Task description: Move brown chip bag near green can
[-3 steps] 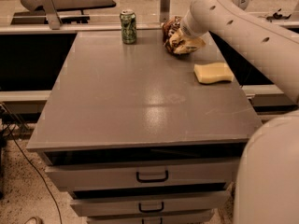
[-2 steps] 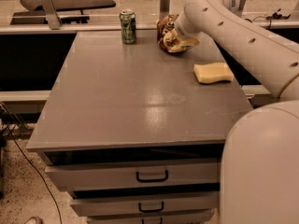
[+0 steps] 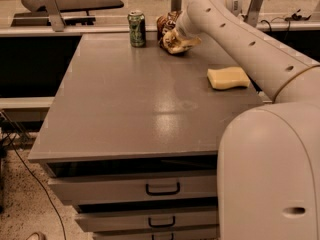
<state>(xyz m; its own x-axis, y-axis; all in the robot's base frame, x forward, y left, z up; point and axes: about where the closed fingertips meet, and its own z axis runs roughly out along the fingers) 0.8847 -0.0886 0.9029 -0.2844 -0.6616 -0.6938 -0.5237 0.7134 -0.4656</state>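
The green can [image 3: 136, 29] stands upright at the far edge of the grey table [image 3: 145, 99], left of centre. The brown chip bag [image 3: 167, 34], crumpled dark brown and cream, is just right of the can with a small gap between them. My gripper [image 3: 178, 33] is at the end of the white arm that reaches in from the right. It is shut on the bag's right side. The arm's wrist hides most of the gripper.
A pale yellow sponge [image 3: 228, 77] lies on the table's right side, under the arm. My white upper arm fills the lower right. Drawers [image 3: 162, 189] sit below the table front. A ledge and a bench [image 3: 70, 1] run behind the table.
My gripper has moved left along the far edge with the chip bag in it. The bag is now much closer to the green can. The can and the sponge have not moved.
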